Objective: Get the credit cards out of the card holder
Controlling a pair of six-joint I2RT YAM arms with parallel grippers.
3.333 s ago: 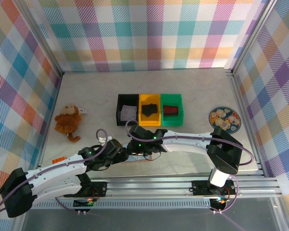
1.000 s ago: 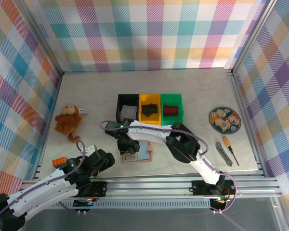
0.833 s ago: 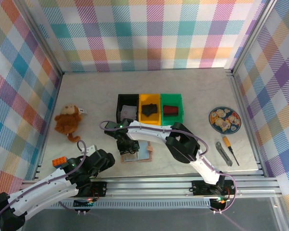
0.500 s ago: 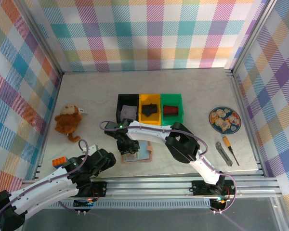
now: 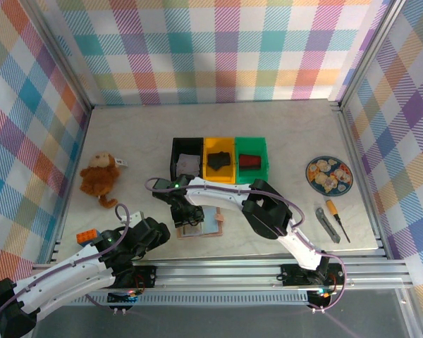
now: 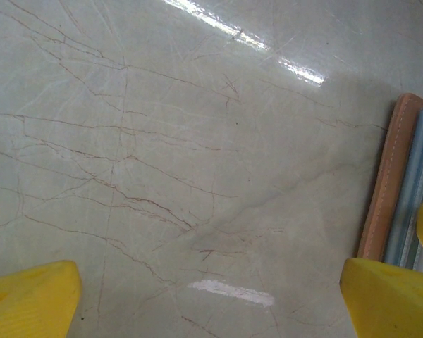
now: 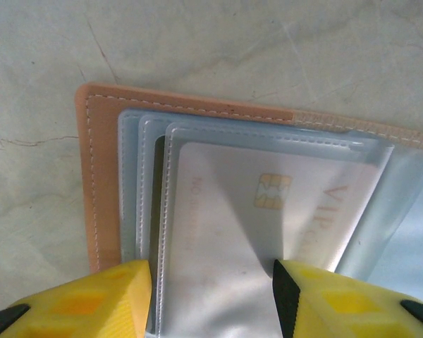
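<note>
Since the card holder (image 5: 206,224) lies opened flat on the table (image 5: 282,141), in the lower middle of the top view, I take the step in hand to be drawing a card out of its clear sleeve. My right hand (image 5: 184,214) sits over the holder's left page. In the right wrist view its yellow fingers (image 7: 84,296) stand moderately apart at the bottom edge, either side of the front sleeve (image 7: 170,211), with nothing held. The pale card (image 7: 268,204), with its chip, lies in the middle of that frame. I cannot tell whether the tips touch the plastic.

My left hand (image 5: 154,231) waits just left of the holder, spread wide and empty. In its wrist view the leather edge runs down the right side, close by the right-hand tip.

To do this well, I would first pin the holder with the left hand on that bare leather edge. The table looks polished, and I expect the holder to slide if pulled. The card lies flush under slick plastic, so I judge that a pinch from above would catch sleeve and card together. I cannot make out which side the sleeve opens on, so I would confirm that, nudge the card toward the mouth, then close only on the exposed card edge.
</note>
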